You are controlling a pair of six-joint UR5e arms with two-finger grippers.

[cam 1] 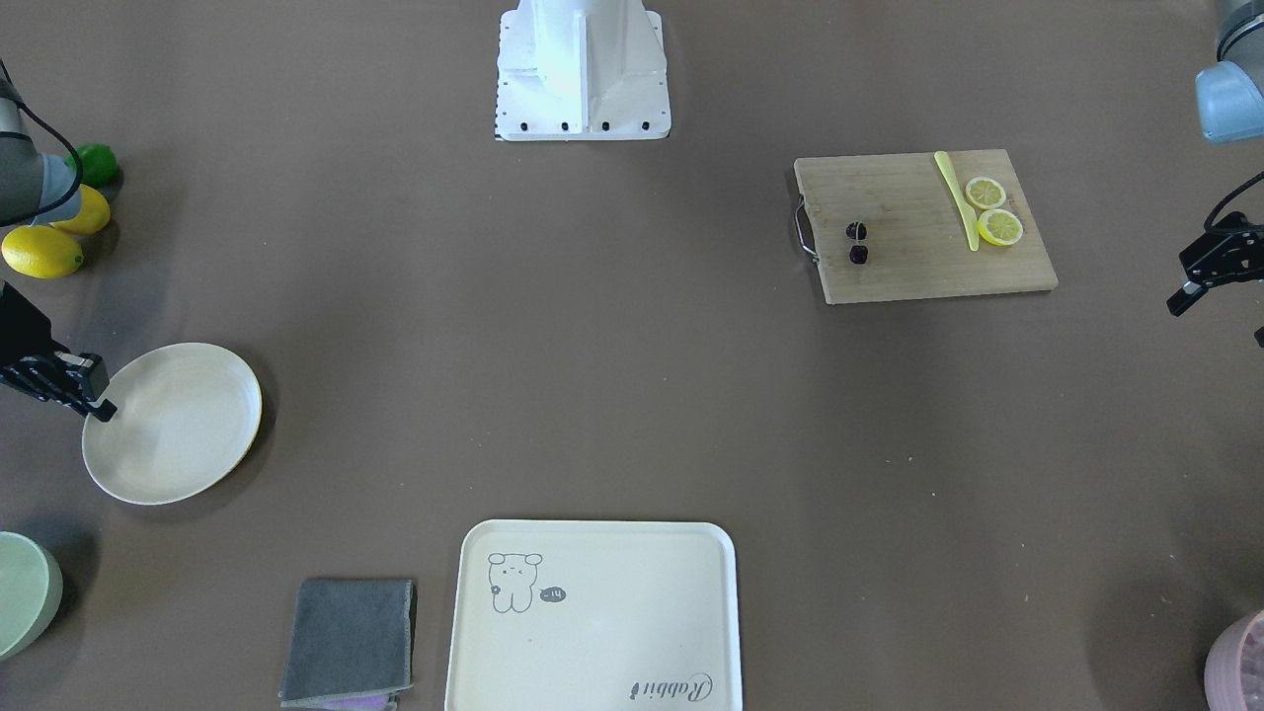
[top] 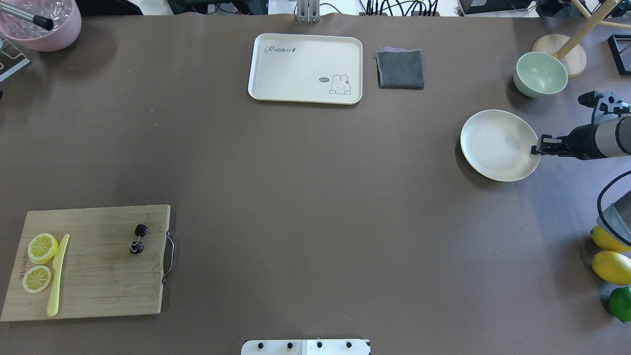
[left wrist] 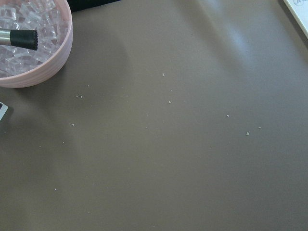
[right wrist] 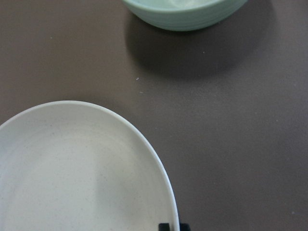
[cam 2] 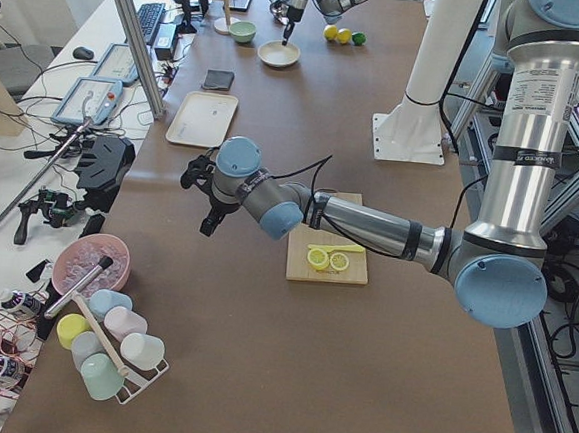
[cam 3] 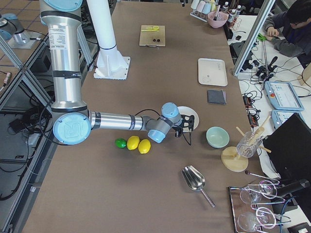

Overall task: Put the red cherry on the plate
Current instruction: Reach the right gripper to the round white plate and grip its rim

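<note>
- Left arm (cam 2: 369,223): silver tubes, pale blue round joint caps, and a printed label on the upright tube.
- Right arm (cam 3: 114,121): the same silver and blue, with a logo on the big cap at 9 o'clock in the right-side view.
- Black cables (cam 2: 308,168) loop at the wrists.
- Left gripper (cam 2: 209,218) and right gripper (top: 536,148): black.
- White base pedestal (cam 1: 583,89): four dark screws along its 6 o'clock edge.

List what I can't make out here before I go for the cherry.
Left gripper: cut off by the front view's right edge; open, but not all in view there.
Right gripper: fingertips cropped by its wrist view's bottom edge; grip on the plate rim unclear.
Red cherry: too small in every view to read the stems.
</note>
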